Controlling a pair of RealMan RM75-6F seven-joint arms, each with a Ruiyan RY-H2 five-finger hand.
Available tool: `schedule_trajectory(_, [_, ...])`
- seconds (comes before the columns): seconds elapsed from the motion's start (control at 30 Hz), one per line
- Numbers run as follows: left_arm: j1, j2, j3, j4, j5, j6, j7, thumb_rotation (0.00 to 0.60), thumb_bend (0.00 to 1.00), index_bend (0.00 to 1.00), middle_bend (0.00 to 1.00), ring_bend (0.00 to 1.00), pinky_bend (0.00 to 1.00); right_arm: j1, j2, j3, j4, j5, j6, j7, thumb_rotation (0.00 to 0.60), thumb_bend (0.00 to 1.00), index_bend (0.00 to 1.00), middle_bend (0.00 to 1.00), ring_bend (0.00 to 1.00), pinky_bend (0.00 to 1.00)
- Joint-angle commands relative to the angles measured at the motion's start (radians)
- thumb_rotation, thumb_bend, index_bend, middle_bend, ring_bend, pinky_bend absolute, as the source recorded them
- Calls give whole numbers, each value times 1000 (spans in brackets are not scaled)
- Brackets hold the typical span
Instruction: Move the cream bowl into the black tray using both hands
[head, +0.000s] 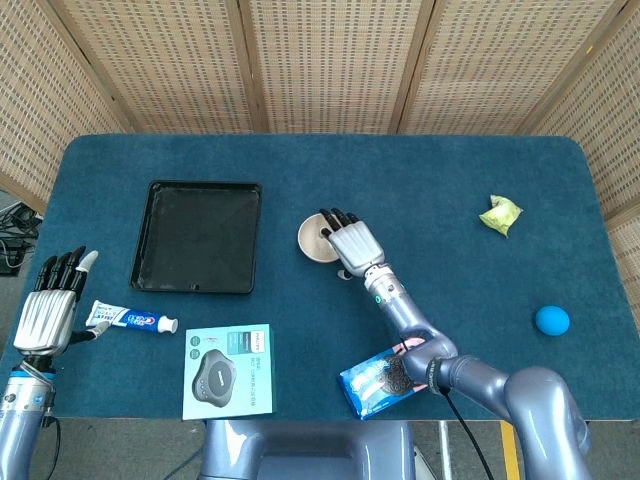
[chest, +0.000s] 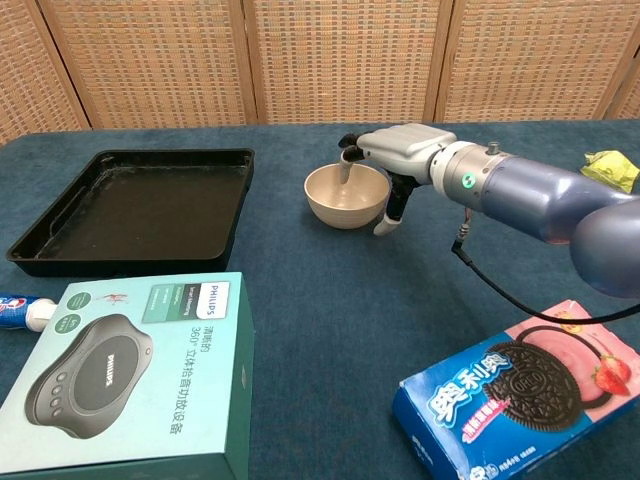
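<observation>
The cream bowl (chest: 346, 196) is sitting upright on the worktop (head: 430, 190), right of the black tray (head: 197, 236). The right hand (chest: 397, 150) is hovering over its rim with fingers spread, gripping nothing; the left hand (head: 52, 304) is resting splayed and empty, well left of the tray

Bright, even light falls from above — shadows are soft and short. The right hand (chest: 400, 160) throws only a faint dark patch on the cloth just beneath its fingers. A dull sheen runs along the arm behind it. Both views are sharp around the hand — the chest view bends slightly toward its edges.
</observation>
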Motion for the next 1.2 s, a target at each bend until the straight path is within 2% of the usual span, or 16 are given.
schedule_trajectory(0.03, [0, 1, 2, -3, 5, 3, 1, 600, 44, 0, 0, 0, 0, -41, 54, -2, -63, 14, 48, -40, 600, 249, 258, 41, 7, 181])
schedule_trajectory(0.17, [4, 3, 3, -11, 19, 19, 3, 600, 43, 0, 0, 0, 0, -122, 156, -12, -194, 26, 136, -84, 600, 249, 213, 3, 0, 135])
schedule_trajectory(0.33, [7, 3, 8, -20, 33, 30, 16, 600, 43, 0, 0, 0, 0, -247, 296, -57, -384, -6, 284, -110, 600, 248, 129, 0, 0, 99])
schedule_trajectory(0.47, [8, 0, 13, -28, 45, 36, 32, 600, 43, 0, 0, 0, 0, -325, 379, -88, -478, -16, 350, -96, 600, 244, 57, 0, 0, 71])
schedule_trajectory(0.57, [6, -4, 19, -33, 55, 37, 49, 600, 43, 0, 0, 0, 0, -390, 438, -113, -527, -26, 405, -65, 600, 241, 39, 0, 0, 53])
schedule_trajectory(0.83, [-6, -19, 26, -39, 63, 19, 85, 600, 43, 0, 0, 0, 0, -531, 513, -170, -530, -63, 524, 64, 600, 240, 35, 0, 0, 40])
schedule_trajectory(1.1, [-23, -26, 26, -46, 50, -19, 90, 600, 44, 0, 0, 0, 0, -668, 524, -228, -465, -128, 646, 245, 600, 240, 35, 0, 0, 40])
schedule_trajectory(1.2, [-36, -11, 3, -58, 41, -25, 56, 600, 43, 0, 0, 0, 0, -697, 521, -235, -445, -150, 671, 282, 600, 240, 35, 0, 0, 40])
